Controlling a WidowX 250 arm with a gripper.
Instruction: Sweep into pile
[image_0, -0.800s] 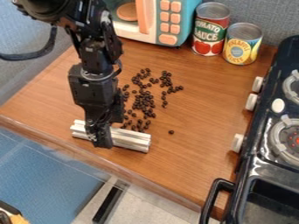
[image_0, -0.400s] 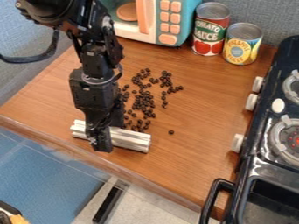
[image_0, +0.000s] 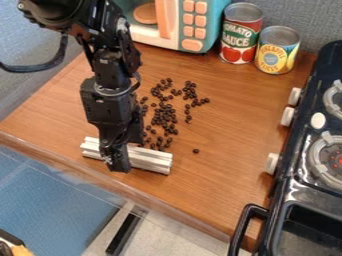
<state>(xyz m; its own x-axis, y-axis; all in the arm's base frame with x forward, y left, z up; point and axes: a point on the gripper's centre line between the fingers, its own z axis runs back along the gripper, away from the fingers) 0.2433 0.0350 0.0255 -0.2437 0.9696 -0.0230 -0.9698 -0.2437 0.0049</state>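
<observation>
Gathering scattered beans (image_0: 162, 118) calls for a firm, centered hold on the silver bar (image_0: 151, 160), kept flat, though whether the tool (image_0: 119, 169) grips it cannot be told.

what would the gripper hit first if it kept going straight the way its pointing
Probably the silvery ridged bar right at the gripper's tip, or the wooden counter just below; depth is unclear.

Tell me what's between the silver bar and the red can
In the camera view, scattered dark beans lie on the counter between the silver bar and red can.
</observation>
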